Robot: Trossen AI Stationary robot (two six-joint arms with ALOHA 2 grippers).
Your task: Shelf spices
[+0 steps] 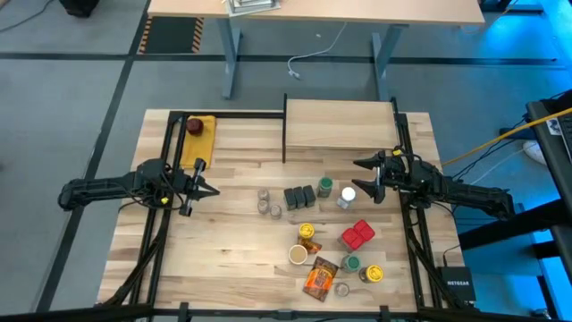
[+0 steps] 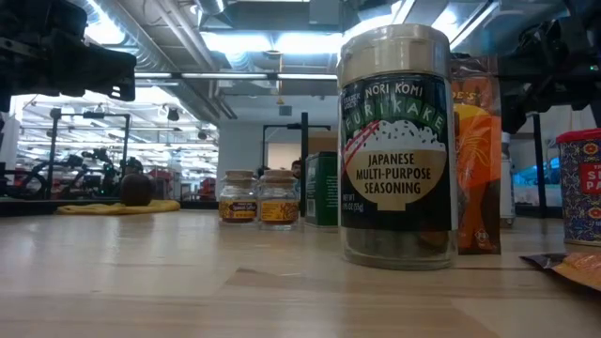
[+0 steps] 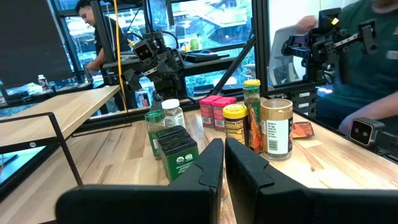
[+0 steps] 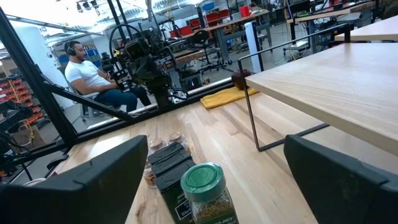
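Shelf (image 1: 340, 125) at the table's far edge is bare — nothing placed yet, by the look of it. All spices (image 1: 322, 234) sit on the table (image 1: 232, 224) in front of it: three dark tins, green- and white-lidded jars, red boxes, an orange packet. Right hand (image 1: 365, 182), fingers spread wide and empty, is poised just beside the white-lidded jar — likely first pick. Left hand (image 1: 202, 185), fingers together, waits well apart at the left.
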